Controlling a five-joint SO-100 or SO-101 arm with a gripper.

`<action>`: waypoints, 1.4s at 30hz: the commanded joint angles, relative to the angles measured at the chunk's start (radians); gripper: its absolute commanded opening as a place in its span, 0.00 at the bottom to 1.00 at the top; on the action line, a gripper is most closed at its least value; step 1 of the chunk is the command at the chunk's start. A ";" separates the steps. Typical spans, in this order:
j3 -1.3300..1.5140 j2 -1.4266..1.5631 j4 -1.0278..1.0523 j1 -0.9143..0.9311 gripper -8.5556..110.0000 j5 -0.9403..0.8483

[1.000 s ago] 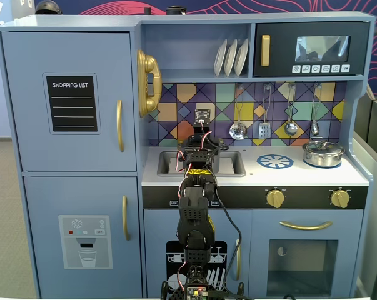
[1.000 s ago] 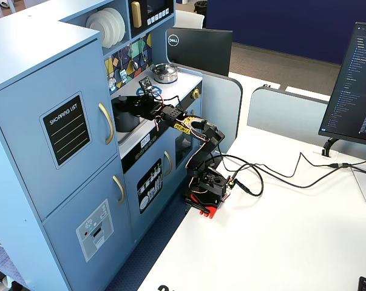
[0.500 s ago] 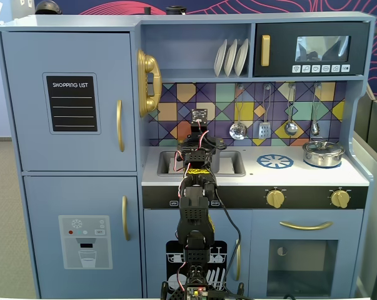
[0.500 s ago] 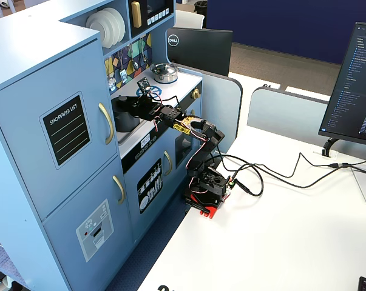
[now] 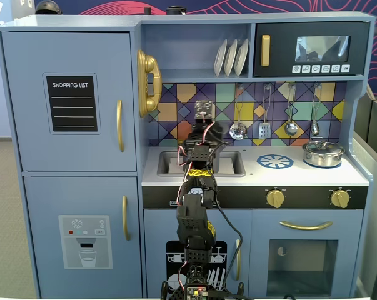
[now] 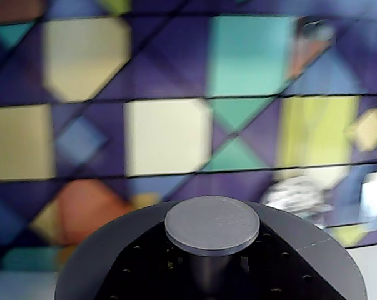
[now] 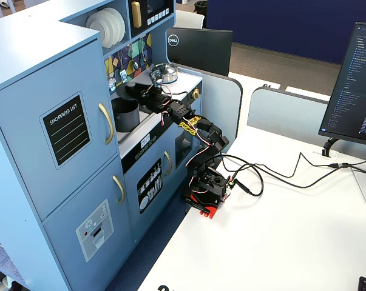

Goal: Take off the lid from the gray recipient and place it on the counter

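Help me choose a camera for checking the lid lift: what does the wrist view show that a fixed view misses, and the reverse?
Only the wrist view: the lid's flat round knob close up, at the bottom edge of the picture. Only a fixed view: the gray pot standing open beneath the arm, and the shiny silver pot farther along the counter. Both: the colorful tiled backsplash, blurred in the wrist view.
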 commanded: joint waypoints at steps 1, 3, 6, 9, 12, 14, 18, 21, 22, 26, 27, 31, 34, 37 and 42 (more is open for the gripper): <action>-0.109 0.052 0.034 0.112 0.07 0.031; -0.123 0.037 0.041 0.179 0.07 0.048; -0.124 0.009 0.037 0.268 0.07 0.064; -0.110 -0.031 0.012 0.333 0.07 0.071; -0.080 -0.080 -0.058 0.357 0.07 0.063; -0.055 -0.121 -0.106 0.362 0.07 0.052; -0.014 -0.210 -0.190 0.377 0.07 0.028; 0.018 -0.275 -0.265 0.383 0.07 0.005; 0.023 -0.298 -0.287 0.387 0.07 0.000; 0.025 -0.368 -0.322 0.408 0.07 -0.006; 0.028 -0.380 -0.330 0.413 0.07 -0.006; 0.046 -0.417 -0.367 0.431 0.07 -0.006; 0.061 -0.426 -0.373 0.440 0.07 0.005; 0.087 -0.430 -0.377 0.440 0.07 0.000; 0.133 -0.440 -0.394 0.437 0.07 -0.005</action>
